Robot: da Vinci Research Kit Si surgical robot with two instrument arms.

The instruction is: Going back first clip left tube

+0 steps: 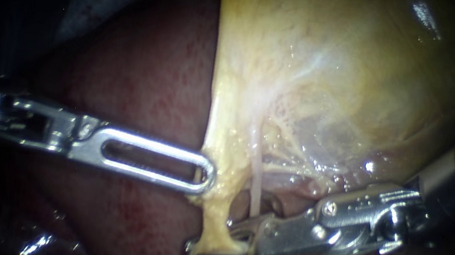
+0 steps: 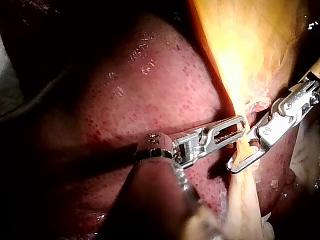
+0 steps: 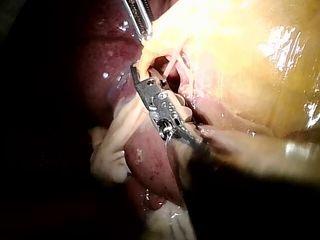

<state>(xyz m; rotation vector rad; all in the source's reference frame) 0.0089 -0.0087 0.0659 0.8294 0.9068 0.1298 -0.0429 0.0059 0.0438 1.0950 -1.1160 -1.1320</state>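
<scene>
Open room lies over the dark red liver point(image 1: 145, 72), above and below the left instrument point(image 1: 206, 176), which crosses it level from the left of the endoscope view. Its tip touches the edge of a yellowish band of tissue point(image 1: 214, 204) that bars the way rightward. Just past the band is a small gap, crossed by a thin pale tube point(image 1: 256, 181). The right instrument point(image 1: 212, 239) straddles the band and blocks the gap from below. The gallbladder point(image 1: 340, 72) walls the upper right.
</scene>
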